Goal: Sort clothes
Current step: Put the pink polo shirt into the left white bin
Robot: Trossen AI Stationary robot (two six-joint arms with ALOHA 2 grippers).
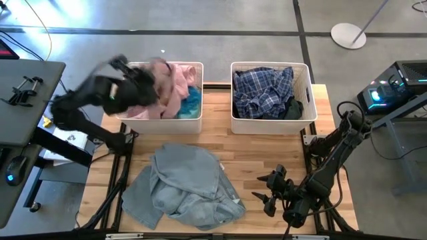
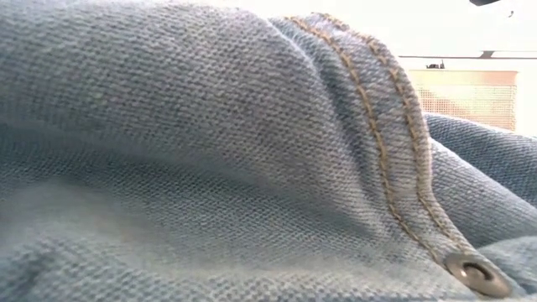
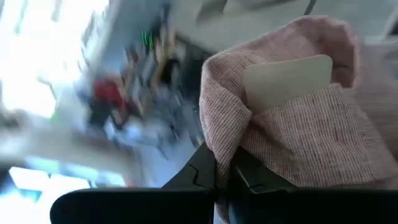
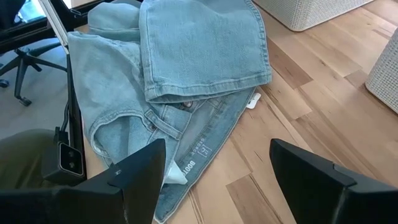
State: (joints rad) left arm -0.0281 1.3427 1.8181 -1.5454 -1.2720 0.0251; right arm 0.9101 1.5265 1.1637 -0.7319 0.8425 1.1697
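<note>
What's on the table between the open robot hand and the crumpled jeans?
Nothing: the right hand and the jeans are separated only by bare wooden table, clearest in the right wrist view.

likely a robotics lab: bare concrete floor, a wooden table on a dark frame, a lit electronics box.

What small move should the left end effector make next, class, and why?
Probably open and let go. The left end effector is shut on the pink garment above the left basket, where the cloth lies bunched beside something teal; opening it should let the garment drop into the basket. The right end effector waits open.
</note>
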